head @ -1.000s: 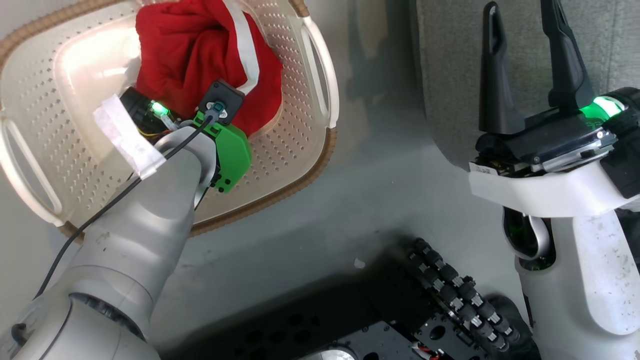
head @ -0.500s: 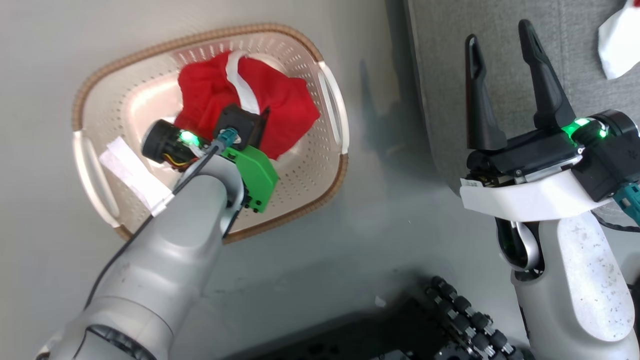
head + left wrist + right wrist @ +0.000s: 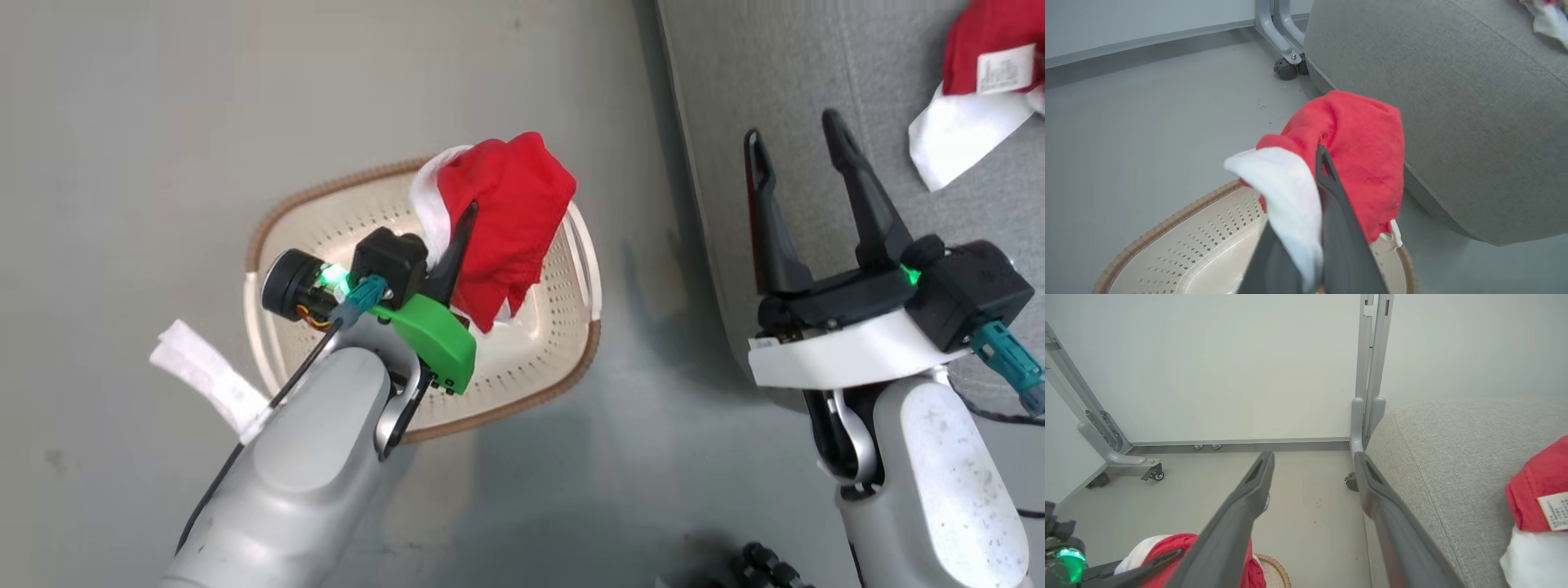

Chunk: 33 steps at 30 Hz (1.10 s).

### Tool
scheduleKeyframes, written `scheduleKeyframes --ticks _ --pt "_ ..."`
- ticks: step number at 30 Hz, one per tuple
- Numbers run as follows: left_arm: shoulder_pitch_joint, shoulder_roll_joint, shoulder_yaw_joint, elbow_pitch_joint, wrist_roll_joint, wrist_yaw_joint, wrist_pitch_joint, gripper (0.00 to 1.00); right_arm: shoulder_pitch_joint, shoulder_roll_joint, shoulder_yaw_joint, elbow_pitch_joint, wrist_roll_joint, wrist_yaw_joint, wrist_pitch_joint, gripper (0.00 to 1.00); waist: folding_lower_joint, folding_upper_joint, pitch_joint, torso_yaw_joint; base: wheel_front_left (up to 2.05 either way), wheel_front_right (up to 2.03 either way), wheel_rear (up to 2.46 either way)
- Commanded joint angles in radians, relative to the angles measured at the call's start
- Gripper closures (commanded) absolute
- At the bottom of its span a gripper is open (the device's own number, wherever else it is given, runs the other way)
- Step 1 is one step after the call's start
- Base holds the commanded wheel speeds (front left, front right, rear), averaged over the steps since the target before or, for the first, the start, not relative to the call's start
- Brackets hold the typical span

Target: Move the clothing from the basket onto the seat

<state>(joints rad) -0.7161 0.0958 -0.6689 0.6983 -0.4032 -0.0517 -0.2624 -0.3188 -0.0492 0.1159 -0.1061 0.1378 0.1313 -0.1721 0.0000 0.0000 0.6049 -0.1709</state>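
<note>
While the left arm's fingers point(image 3: 461, 237) are pressed together on a red garment point(image 3: 510, 212) with a white edge, the cloth bunches over and around their tips and hangs down on both sides of them. In the left wrist view the white trim point(image 3: 1286, 204) drapes across one finger, hiding most of it, and the red bulk point(image 3: 1363, 163) sits just beyond and to the right of the other finger point(image 3: 1331, 192). The basket point(image 3: 571, 384) lies on the grey floor point(image 3: 163, 122) beneath these fingers; its perforated cream inside point(image 3: 1208, 253) is bare below them, and whether the garment's lowest fold touches the rim cannot be told. The seat point(image 3: 775, 82) stands to the right of the left fingers, near the basket but apart from it. The right arm's fingers point(image 3: 857, 188) are spread wide with nothing between them, their tips over the seat's near edge. Beyond and to the right of those tips a second red garment point(image 3: 980, 33), with a white tag point(image 3: 1004, 69) and a white part point(image 3: 955, 139), lies on the seat. From the right wrist camera the spread fingers point(image 3: 1245, 502) frame the floor and a metal frame leg point(image 3: 1367, 396), with the seat point(image 3: 1453, 457) and the tagged garment point(image 3: 1535, 490) off to their right.
</note>
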Motion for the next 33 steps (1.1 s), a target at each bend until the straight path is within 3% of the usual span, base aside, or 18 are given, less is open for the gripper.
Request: scheduleKeyframes --ticks 1,10,20,27,33 --pt "0.029 0.013 0.013 -0.028 0.013 0.008 -0.003 1.0 0.023 -0.003 -0.003 0.002 0.007 -0.001 0.004 0.0 0.0 0.0 -0.11 0.053 0.0 0.0 0.0" --pt "0.145 0.059 0.122 -0.299 0.04 0.031 -0.003 1.0 0.103 -0.003 -0.019 0.004 0.018 -0.001 0.041 0.0 0.0 0.0 -0.23 0.077 0.0 0.0 0.0" --pt "0.245 0.072 0.242 -0.578 0.058 0.043 -0.003 1.0 0.199 -0.003 -0.028 0.002 0.02 -0.001 0.082 0.0 0.0 0.0 -0.363 0.1 0.0 0.0 0.0" --pt "0.341 0.075 0.324 -0.722 0.051 0.055 -0.002 1.0 0.247 -0.003 -0.005 -0.008 0.015 -0.001 0.116 0.0 0.0 0.0 -0.442 0.099 0.0 0.0 0.0" --pt "0.434 0.079 0.328 -0.791 0.06 0.066 -0.002 1.0 0.297 -0.003 -0.001 -0.015 0.014 -0.001 0.139 0.0 0.0 0.0 -0.503 0.101 0.0 0.0 0.0"
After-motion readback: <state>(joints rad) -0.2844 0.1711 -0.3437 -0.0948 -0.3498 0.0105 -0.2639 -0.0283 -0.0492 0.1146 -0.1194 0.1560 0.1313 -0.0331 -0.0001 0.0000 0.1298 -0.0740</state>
